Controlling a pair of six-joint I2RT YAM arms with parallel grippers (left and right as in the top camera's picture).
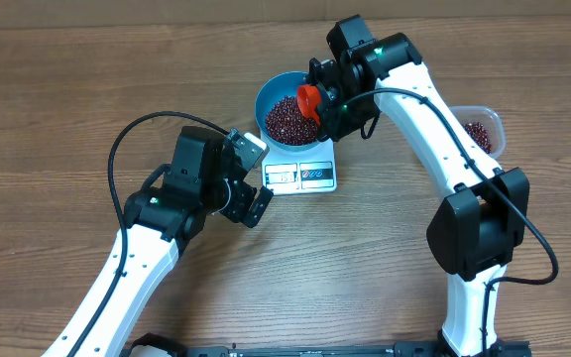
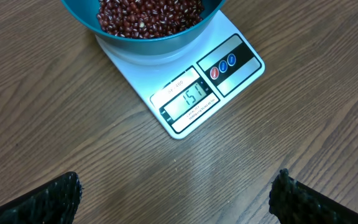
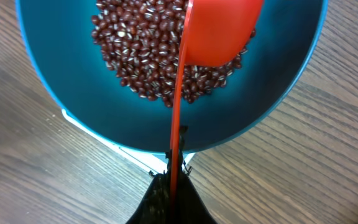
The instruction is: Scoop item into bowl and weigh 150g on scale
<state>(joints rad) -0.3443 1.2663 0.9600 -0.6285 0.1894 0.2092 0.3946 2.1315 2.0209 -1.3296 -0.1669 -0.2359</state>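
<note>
Right fingers (image 3: 160, 200): closed tight on the end of the red scoop's thin handle (image 3: 176, 124), seen edge-on from the right wrist.
Red scoop (image 3: 219, 31): its cup hangs over the bowl, above the heap; I cannot tell whether anything is left inside it.
Beans (image 3: 142, 53): piled in the bottom of the blue bowl (image 3: 278, 106); more lie in the clear tub (image 1: 484, 127) by the right arm.
Scale (image 2: 185, 74): flat on the bench (image 1: 67, 99) with the bowl sitting on it; the display (image 2: 188, 101) appears to read 151.
Left fingers (image 2: 48, 200): spread wide and empty, hovering near the scale's display end.
Progress: by that reading, the weighing looks about done.
Handling, beans: small, hard, glossy and free-rolling, so they pour easily but bounce and scatter. Trim them a few at a time from a barely tipped scoop.
Handling, scoop: light, stiff plastic, best held far back on the handle, as now.
Handling, bowl: smooth-walled and loaded; take it by the rim if at all, since any touch would upset the reading.
</note>
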